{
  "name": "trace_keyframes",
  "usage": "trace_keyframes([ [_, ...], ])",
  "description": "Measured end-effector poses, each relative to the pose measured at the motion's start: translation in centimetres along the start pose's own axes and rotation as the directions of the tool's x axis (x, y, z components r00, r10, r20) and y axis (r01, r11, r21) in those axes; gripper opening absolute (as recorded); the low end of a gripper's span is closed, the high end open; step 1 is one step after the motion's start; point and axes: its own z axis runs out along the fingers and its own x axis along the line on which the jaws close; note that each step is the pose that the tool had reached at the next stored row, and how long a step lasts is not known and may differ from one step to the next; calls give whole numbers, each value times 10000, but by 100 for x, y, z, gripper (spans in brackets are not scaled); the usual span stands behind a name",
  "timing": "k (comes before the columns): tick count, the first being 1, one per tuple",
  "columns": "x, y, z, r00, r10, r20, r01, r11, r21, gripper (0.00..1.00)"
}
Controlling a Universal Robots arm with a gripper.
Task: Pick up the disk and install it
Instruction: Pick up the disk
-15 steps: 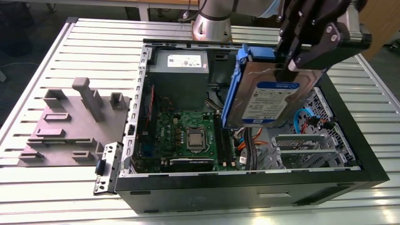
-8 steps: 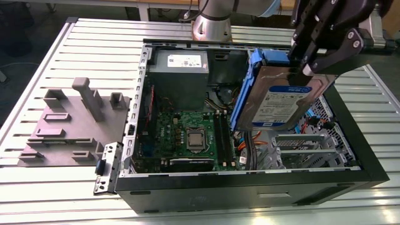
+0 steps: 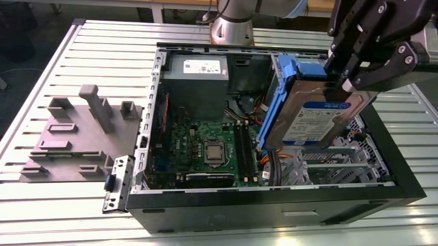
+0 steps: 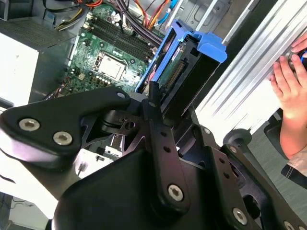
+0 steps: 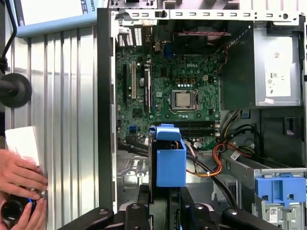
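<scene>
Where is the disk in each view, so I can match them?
Exterior view: the disk, held tilted by the gripper, above the open case at the exterior view's right.
Second wrist view: the disk, end-on, beside the motherboard.
First wrist view: the disk, blue end showing, before the motherboard.
Shared landmark: the processor.

This is a robotics lab or test workshop: a slatted aluminium worktable (image 3: 61,66) carries an opened desktop computer case (image 3: 274,205) with its motherboard (image 3: 205,141) bared, a grey fixture plate (image 3: 75,141) of moulded holders lies beside it, a robot arm's base (image 3: 231,25) stands behind, and a person's hands (image 5: 21,179) rest at the table's edge.
</scene>
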Motion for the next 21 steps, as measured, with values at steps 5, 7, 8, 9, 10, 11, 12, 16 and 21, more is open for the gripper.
trace_keyframes([
  [5, 50, -58, -2, 10000, 12, -8, -12, 10000, 0, 35],
  [7, 62, -98, -1, 10000, 14, -11, -14, 10000, 0, 35],
  [8, 67, -121, -1, 10000, 14, -12, -14, 10000, -1, 35],
  [9, 72, -146, -1, 10000, 15, -14, -15, 10000, -2, 35],
  [10, 76, -174, -1, 10000, 15, -18, -15, 10000, -4, 35],
  [11, 79, -203, -1, 10000, 15, -22, -15, 10000, -5, 35],
  [12, 83, -236, -1, 10000, 15, -25, -15, 10000, -7, 35],
  [16, 91, -367, -2, 10000, 16, -38, -16, 10000, -12, 35],
  [21, 90, -544, -3, 10000, 17, -53, -17, 10000, -19, 35],
])
